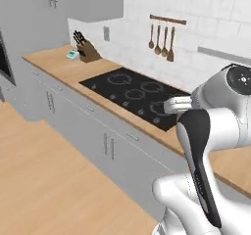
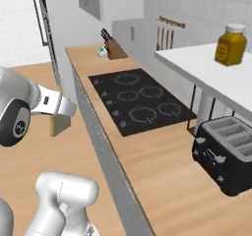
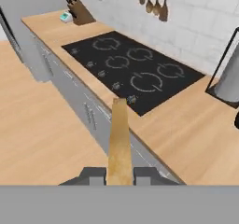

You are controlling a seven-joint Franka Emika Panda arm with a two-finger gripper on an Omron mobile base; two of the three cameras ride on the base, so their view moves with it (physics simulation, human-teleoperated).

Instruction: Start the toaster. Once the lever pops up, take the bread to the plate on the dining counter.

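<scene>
A wood worktop (image 1: 63, 67) with a black hob (image 1: 135, 96) tops grey cabinets (image 1: 93, 131) beneath a white tiled wall (image 1: 196, 38).

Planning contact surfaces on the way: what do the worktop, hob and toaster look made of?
Worktop: seemingly matte light wood, by its grain and warm tone. Hob: flat glossy black, probably glass, with printed rings. Toaster: glossy black casing, plastic or painted metal; unclear which.

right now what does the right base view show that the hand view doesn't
Right base view alone: the black toaster on the worktop and a yellow jar on the white shelf above it. Hand view alone: the tool shut on the bread, seen edge-on between its fingertips, and a grey cylinder at the right edge. Both share the black hob, the knife block and the hanging wooden spoons.
</scene>
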